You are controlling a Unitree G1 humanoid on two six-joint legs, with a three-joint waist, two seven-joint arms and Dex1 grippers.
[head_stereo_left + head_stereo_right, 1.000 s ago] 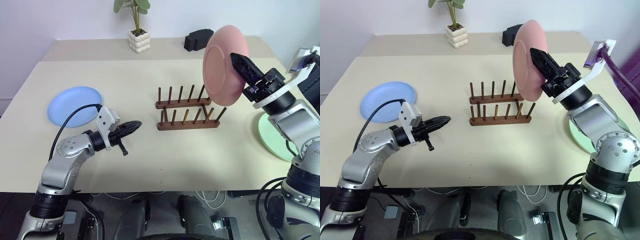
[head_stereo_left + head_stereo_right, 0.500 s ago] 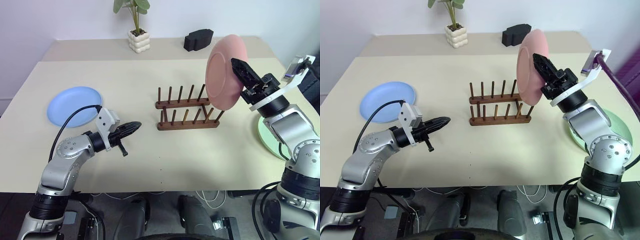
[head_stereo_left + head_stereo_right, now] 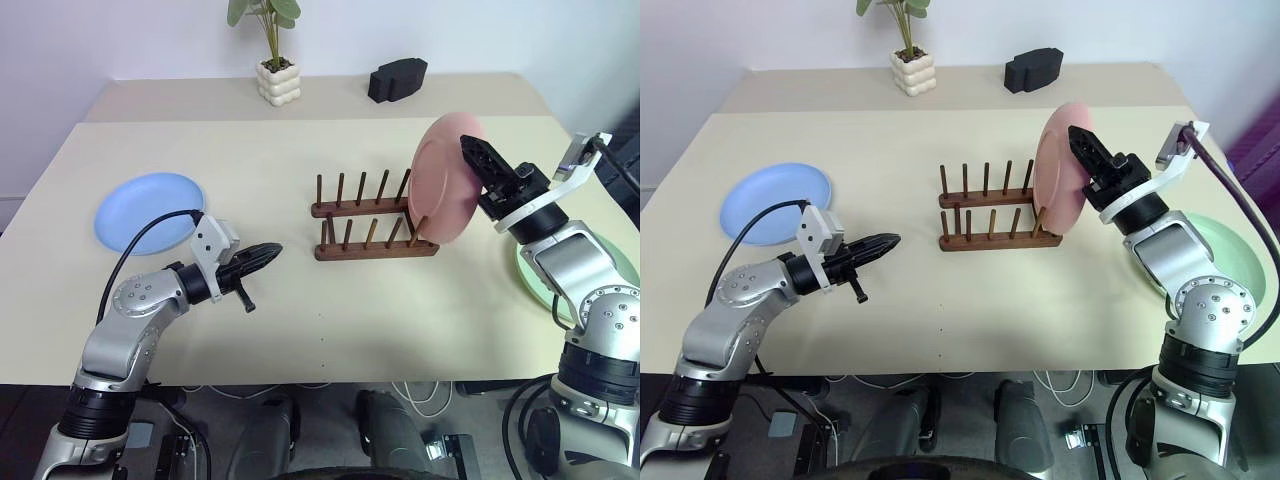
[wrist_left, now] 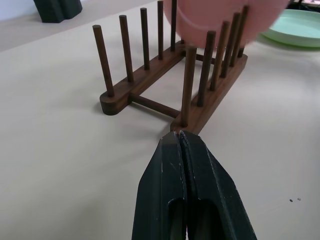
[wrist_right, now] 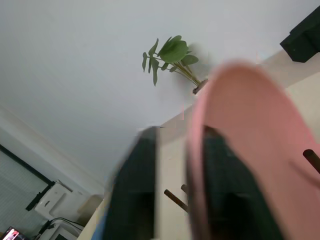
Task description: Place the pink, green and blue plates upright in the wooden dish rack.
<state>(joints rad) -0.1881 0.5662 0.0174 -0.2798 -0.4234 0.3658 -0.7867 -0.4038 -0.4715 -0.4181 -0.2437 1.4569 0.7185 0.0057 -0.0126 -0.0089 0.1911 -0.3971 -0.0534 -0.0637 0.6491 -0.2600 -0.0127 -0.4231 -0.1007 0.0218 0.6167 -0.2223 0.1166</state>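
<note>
Office-like room: beige table (image 3: 300, 290), potted plant (image 3: 272, 60), bare pale wall (image 3: 120, 40).

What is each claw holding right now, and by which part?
The right claw straddles the pink plate's rim, jaws parted; whether it grips cannot be told. The left claw is shut and holds nothing.

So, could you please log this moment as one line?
pink plate: upright in wooden dish rack | right pincer: open around it | left pincer: shut
</note>
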